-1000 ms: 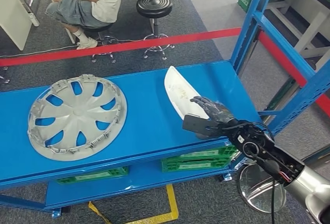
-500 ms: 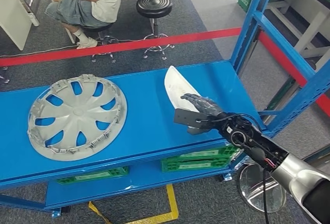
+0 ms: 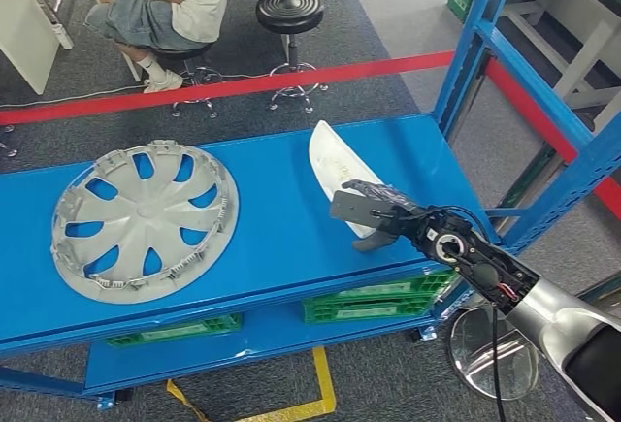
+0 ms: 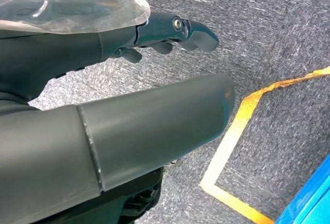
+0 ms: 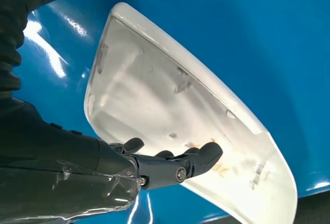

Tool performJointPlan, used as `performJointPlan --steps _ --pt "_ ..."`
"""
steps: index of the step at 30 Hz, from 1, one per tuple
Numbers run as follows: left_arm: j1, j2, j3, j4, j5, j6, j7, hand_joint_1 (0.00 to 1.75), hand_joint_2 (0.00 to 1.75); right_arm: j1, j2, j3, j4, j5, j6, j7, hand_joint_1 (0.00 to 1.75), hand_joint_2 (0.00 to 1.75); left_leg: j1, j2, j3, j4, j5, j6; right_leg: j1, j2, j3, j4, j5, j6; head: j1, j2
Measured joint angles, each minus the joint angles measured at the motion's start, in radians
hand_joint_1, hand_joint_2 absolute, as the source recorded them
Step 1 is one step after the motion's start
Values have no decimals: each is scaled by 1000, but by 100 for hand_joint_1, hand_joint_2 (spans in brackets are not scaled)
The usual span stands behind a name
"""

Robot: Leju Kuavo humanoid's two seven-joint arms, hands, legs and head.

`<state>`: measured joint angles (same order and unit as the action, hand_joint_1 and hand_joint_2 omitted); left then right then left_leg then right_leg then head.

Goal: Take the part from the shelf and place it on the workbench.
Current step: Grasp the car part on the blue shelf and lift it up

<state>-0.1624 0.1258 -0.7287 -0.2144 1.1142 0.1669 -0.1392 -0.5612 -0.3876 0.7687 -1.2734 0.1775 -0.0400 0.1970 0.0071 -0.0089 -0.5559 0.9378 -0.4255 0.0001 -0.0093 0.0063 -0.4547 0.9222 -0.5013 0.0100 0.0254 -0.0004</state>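
Observation:
The part is a white, curved plastic shell (image 3: 327, 162), lying hollow side up on the right half of the blue shelf (image 3: 278, 233). My right hand (image 3: 370, 212) reaches in from the right and hovers at the shell's near end. Its dark fingers are spread above the hollow and its thumb stands apart. Up close, the fingers (image 5: 175, 166) lie stretched just over the shell's inner face (image 5: 163, 95), closed on nothing. My left hand (image 4: 116, 126) hangs over grey carpet with thumb and fingers extended, holding nothing.
A silver hubcap (image 3: 145, 220) lies on the shelf's left half. Blue uprights (image 3: 469, 44) rise at the right. Green crates (image 3: 374, 298) sit on the level below. Behind a red floor line (image 3: 219, 87), a person (image 3: 176, 0) sits beside a black stool (image 3: 291, 10).
My right hand has barely moved, staying over the white shell's near end. The shell and hubcap have not moved.

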Motion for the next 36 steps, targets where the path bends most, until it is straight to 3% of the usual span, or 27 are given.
performJointPlan --steps 26,36 --pt "-6 -9 -16 0 -3 14 15 0 0 5 0 0 25 -45 1 1 0 175 0 0 0 0 0 0 0 0 0 0 0 0 0 0" --pt "-11 -15 -27 0 -1 15 15 0 0 7 0 28 60 -19 42 17 0 175 0 0 0 0 0 0 0 0 0 0 0 0 0 0"
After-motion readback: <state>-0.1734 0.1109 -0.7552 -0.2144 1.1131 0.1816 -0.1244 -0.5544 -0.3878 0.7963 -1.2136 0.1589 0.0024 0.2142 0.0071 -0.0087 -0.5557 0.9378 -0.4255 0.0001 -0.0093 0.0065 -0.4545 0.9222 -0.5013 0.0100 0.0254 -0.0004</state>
